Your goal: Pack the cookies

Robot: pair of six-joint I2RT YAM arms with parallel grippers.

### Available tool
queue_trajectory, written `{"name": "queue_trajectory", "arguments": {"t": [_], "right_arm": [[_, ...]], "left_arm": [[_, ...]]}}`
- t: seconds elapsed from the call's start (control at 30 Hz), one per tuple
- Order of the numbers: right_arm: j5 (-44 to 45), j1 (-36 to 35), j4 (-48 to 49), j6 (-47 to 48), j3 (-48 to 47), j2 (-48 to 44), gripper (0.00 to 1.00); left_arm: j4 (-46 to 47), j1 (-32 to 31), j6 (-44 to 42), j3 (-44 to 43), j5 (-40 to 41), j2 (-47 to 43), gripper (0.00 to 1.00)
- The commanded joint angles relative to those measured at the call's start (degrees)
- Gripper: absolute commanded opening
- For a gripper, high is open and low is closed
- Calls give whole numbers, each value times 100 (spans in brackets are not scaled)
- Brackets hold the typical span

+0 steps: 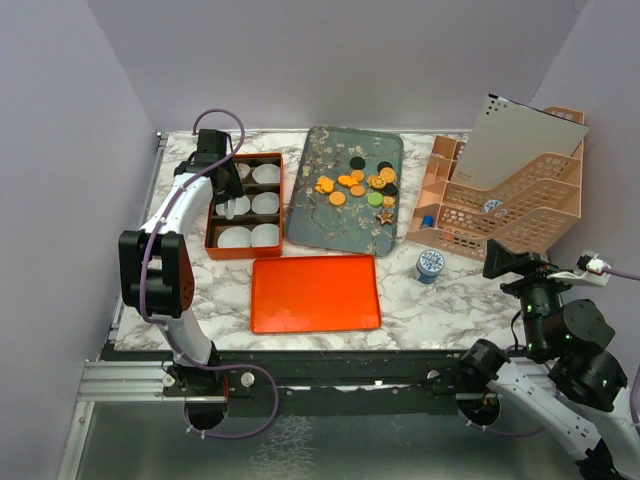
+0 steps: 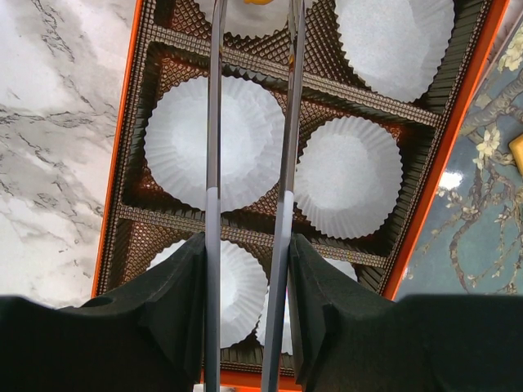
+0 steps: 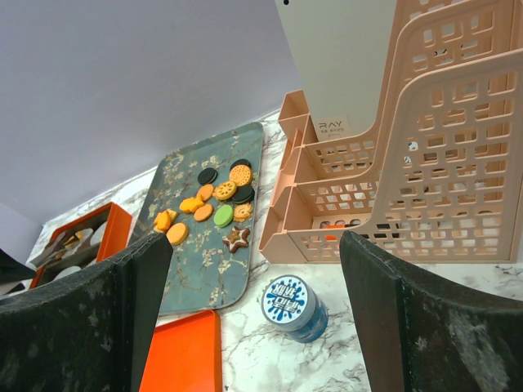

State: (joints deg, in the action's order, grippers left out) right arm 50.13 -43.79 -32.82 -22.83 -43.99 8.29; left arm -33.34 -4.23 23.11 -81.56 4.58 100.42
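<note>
The cookies (image 1: 360,185) lie in a loose pile on a dark floral tray (image 1: 320,215): mostly orange discs, a few black, a green one (image 3: 223,216) and a brown star (image 3: 237,238). An orange box (image 1: 245,203) with white paper liners (image 2: 221,139) stands left of the tray. My left gripper (image 1: 228,192) hovers over the box, shut on metal tweezers (image 2: 214,163) that reach across the liners. An orange bit (image 2: 257,2) shows between the tweezer blades at the frame's top edge; I cannot tell whether it is held. My right gripper (image 3: 255,318) is open and empty, at the right.
The box's flat orange lid (image 1: 315,292) lies in front of the tray. A small round blue-and-white tin (image 1: 431,264) stands right of it, below my right gripper (image 1: 503,258). A peach file organizer (image 1: 510,200) with a grey board fills the back right. Purple walls enclose the table.
</note>
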Motion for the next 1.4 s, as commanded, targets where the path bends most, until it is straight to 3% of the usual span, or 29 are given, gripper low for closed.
{"name": "queue_trajectory", "arguments": {"t": [0.0, 0.87, 1.13, 1.37], "right_arm": [[164, -7, -102, 93, -54, 23, 92], [134, -7, -120, 117, -48, 0, 92], [154, -7, -129, 129, -40, -14, 92], [138, -7, -142, 123, -53, -29, 92]], "left_arm": [[95, 27, -70, 9, 121, 81, 27], [109, 27, -252, 8, 323, -417, 52], [126, -88, -502, 31, -36, -726, 50], [107, -633, -896, 26, -583, -999, 46]]}}
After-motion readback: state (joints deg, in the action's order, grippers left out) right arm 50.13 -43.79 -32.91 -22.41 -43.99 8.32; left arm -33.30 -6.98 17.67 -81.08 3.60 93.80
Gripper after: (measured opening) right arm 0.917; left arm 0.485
